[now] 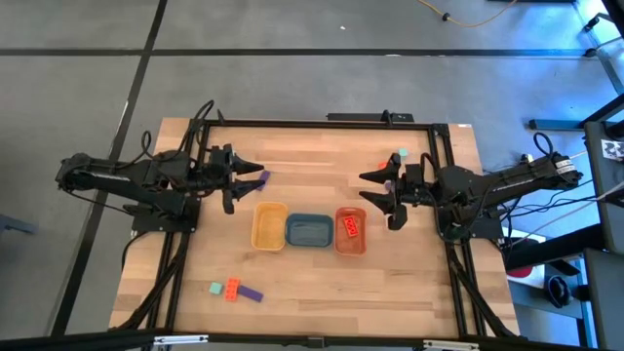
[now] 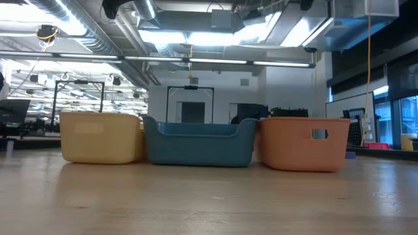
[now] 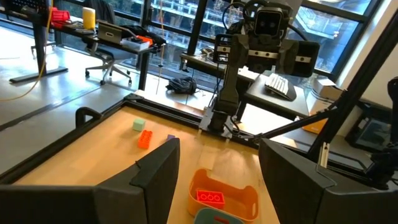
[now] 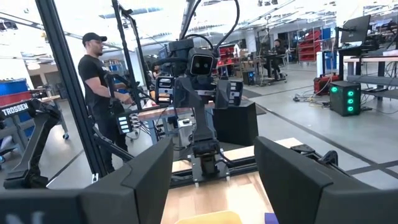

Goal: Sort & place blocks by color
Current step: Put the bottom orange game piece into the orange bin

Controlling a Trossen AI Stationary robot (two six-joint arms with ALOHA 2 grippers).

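Wooden table (image 1: 312, 283) holds three trays. Both arms wait, left gripper (image 1: 255, 175) and right gripper (image 1: 369, 191) half open, holding nothing — a purple bar (image 1: 261, 178) lies just beside the left one; grab it gently.

Pale wooden tabletop (image 1: 312, 283), light tan w/ plank grain, framed by black rails. Centre row of 3 rectangular plastic trays: yellow tray (image 1: 270, 226), slate-blue tray (image 1: 309, 231), orange tray (image 1: 350, 231). Orange-red studded brick (image 1: 350, 227) inside the orange tray, nearly same hue. Lower left of frame: mint-green cube (image 1: 215, 288), orange-red brick (image 1: 232, 289), purple bar (image 1: 251, 292). Upper right: another mint-green cube (image 1: 402, 153), plus an orange-red bit (image 1: 383, 165) near it. Purple bar (image 1: 259, 178) centre-left. Both arms dark, near black. Floor grey w/ dark lines.
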